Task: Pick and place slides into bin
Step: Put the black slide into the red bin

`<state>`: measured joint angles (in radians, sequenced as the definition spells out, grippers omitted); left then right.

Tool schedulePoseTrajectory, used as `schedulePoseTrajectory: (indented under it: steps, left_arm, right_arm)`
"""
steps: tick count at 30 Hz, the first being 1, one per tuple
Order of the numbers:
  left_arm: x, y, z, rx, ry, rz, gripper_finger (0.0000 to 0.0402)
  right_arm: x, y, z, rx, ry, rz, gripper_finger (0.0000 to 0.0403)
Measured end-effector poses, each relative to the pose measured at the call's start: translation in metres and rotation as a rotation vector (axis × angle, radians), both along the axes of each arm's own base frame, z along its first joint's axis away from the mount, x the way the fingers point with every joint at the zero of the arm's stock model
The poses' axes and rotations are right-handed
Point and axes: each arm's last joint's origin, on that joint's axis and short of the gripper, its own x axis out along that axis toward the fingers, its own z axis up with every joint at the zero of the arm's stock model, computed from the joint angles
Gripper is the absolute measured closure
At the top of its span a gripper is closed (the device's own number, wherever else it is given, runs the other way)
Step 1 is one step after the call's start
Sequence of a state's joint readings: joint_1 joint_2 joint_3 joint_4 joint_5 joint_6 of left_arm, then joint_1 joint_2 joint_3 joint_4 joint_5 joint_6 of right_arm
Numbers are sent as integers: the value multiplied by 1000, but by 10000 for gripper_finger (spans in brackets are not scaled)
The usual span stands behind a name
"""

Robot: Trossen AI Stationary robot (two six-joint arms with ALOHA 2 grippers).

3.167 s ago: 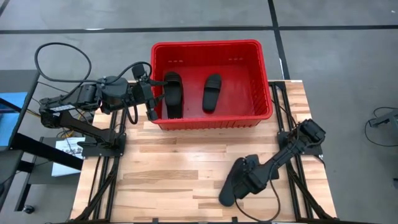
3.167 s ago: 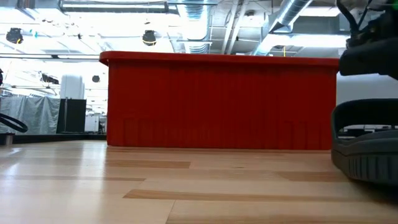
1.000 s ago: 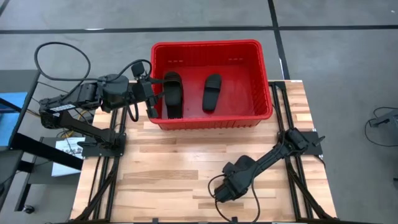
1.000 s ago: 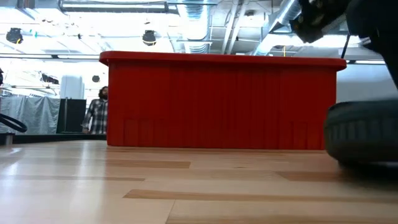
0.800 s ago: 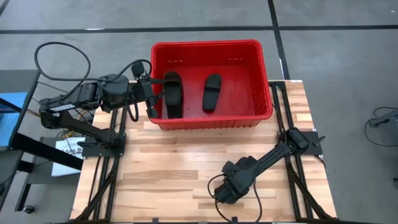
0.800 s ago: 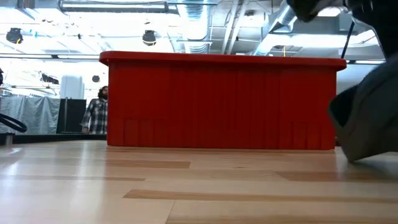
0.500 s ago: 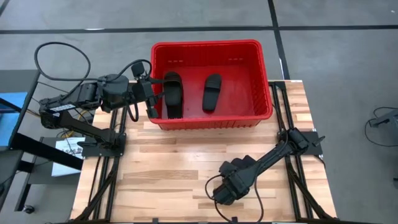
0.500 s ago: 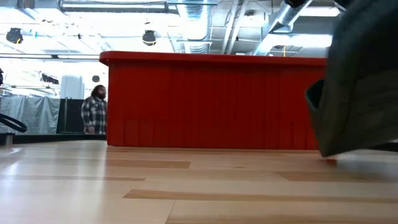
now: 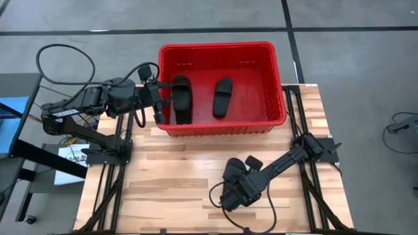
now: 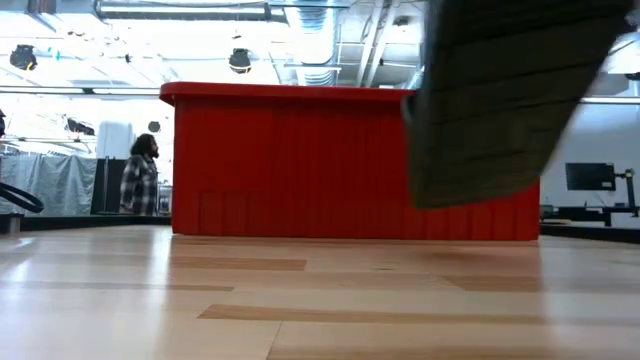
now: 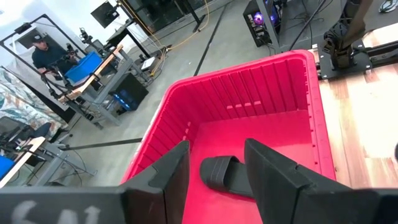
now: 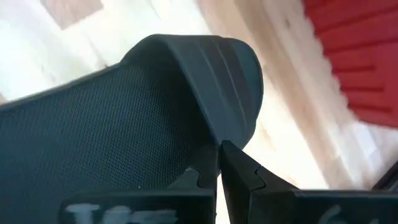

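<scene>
Two dark arms w/ black looping cables — left arm (image 9: 78, 108) bears white label.

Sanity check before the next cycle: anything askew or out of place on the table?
Nothing stands out. Two slides lie flat in the bin. The right pincer is shut on a third slide, lifted off the table. The left pincer hangs open at the bin's rim.
</scene>
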<state>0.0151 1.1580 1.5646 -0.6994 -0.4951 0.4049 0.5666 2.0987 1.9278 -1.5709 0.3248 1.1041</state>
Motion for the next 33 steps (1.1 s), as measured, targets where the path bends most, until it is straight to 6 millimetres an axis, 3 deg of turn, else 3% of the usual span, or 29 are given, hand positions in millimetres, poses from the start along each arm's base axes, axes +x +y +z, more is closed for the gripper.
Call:
schedulePoseTrajectory:
  steps: [18, 24, 33]
  left_arm:
    - [0, 0, -1, 0, 9, 2, 256]
    - [0, 0, -1, 4, 9, 15, 256]
    - [-1, 0, -2, -28, 3, 25, 256]
  right_arm:
    - [32, -55, 9, -180, 33, 283, 403]
    - [37, -56, 9, -181, 58, 434, 403]
    - [32, -46, 17, -175, 59, 477, 403]
